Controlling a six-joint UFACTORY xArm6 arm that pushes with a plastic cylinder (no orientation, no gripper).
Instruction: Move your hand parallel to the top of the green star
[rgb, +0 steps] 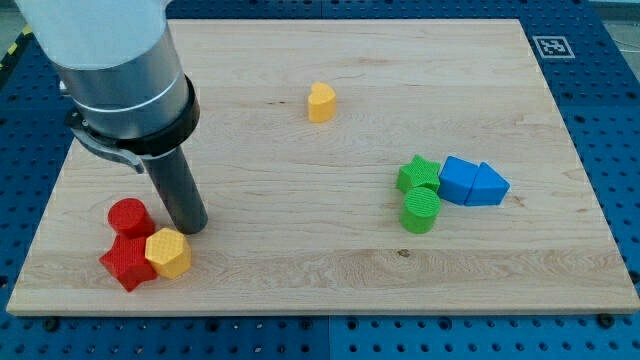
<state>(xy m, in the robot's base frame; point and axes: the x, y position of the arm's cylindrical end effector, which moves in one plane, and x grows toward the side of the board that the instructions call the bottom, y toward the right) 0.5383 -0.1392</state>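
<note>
The green star (418, 173) lies right of centre on the counter (400, 60), its lower edge touching a green cylinder (421, 211) just below it. On its right side it meets a blue cube-shaped block (459, 180), which in turn abuts a blue triangular block (489, 185). These four form one tight cluster, so any contact with the star would likely disturb its neighbours. The board above the star, toward the view's top, carries no blocks, which in my judgement suits an approach to that side.

A yellow heart-shaped block (320, 102) sits alone toward the view's top centre, well apart from the cluster.

My tip (194, 228) stands on the counter far to the view's left, well apart from the star. It is just beside a second cluster: a red cylinder (129, 216) to its left, a yellow hexagonal block (167, 253) just below it, and a red star (126, 263) touching both of those. Whether the tip touches the yellow block cannot be determined.

The arm has no hand; it ends in a plain rod, so there is nothing to open, close or clamp.

Assessment: the task is not yet done. The tip must travel rightward and upward, passing below the yellow heart, to stop level with the star's upper side.
</note>
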